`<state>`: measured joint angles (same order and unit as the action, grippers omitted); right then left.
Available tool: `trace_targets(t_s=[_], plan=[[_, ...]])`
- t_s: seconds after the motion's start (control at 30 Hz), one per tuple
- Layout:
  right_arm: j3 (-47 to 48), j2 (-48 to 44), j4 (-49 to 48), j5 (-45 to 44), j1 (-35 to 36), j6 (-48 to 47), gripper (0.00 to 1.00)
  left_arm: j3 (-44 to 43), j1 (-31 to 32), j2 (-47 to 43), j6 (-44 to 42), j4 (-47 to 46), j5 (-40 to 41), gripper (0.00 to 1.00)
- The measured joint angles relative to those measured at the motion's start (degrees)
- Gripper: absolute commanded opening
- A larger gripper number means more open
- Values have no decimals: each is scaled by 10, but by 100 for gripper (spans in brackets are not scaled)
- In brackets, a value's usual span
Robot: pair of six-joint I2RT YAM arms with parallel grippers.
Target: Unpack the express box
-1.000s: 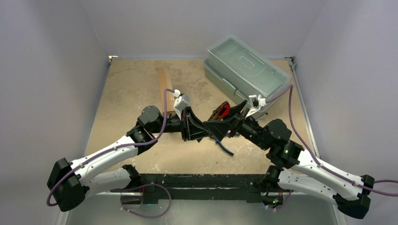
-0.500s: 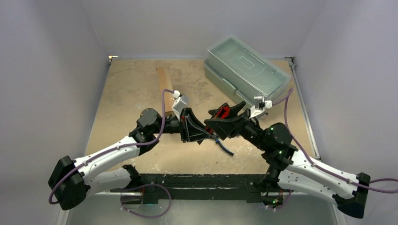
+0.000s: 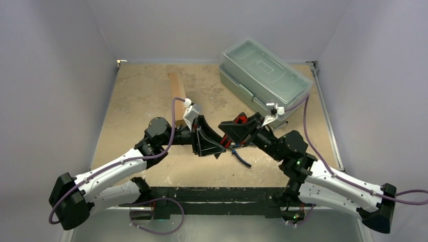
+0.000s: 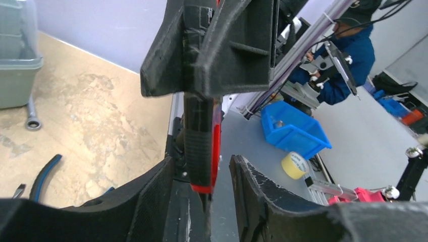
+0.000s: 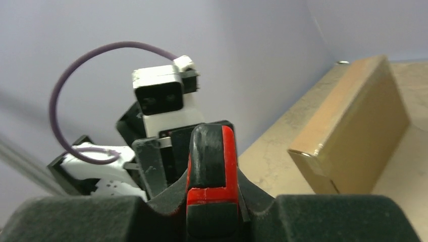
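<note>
The express box [image 3: 176,93] is a flat brown cardboard box standing on edge at the back left of the table, also in the right wrist view [image 5: 353,131]. Both grippers meet in mid-air above the table's middle, well in front of it. A red-and-black tool handle [image 4: 202,146] hangs between them. My right gripper [image 3: 233,135] is shut on that handle [image 5: 212,166]. My left gripper [image 4: 203,161] is open, with a gap on each side of the handle's lower end. In the top view the left gripper [image 3: 214,146] sits just left of the right one.
A translucent grey-green plastic toolbox [image 3: 262,70] stands at the back right, its corner also in the left wrist view [image 4: 15,55]. Blue-handled pliers [image 3: 241,157] lie on the table below the grippers. A small wrench [image 4: 31,113] lies near the toolbox.
The right gripper has closed on the red-and-black handle. The left gripper, shut on it before, has opened. Both grippers barely moved.
</note>
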<state>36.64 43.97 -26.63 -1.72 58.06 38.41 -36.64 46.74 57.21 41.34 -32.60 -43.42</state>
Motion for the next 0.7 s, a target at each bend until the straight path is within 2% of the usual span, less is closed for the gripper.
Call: trace_targets(t_s=[0.13, 0.37, 0.43, 0.5, 0.63, 0.7], plan=[[0, -28, 60, -42, 0, -8, 0, 0, -2, -20, -33, 57, 23, 56], [2, -64, 134, -105, 0, -29, 0, -24, -2, -46, -95, 200, 107, 58], [11, -60, 169, -134, 0, -37, 0, -64, -2, -47, -111, 277, 174, 58], [24, -48, 206, -162, 0, -47, 0, -111, -2, -53, -120, 349, 273, 58], [38, -18, 257, -188, 0, -62, 0, -185, -2, -82, -117, 459, 477, 71], [38, -8, 277, -190, 0, -66, 0, -223, -2, -77, -109, 506, 574, 81]])
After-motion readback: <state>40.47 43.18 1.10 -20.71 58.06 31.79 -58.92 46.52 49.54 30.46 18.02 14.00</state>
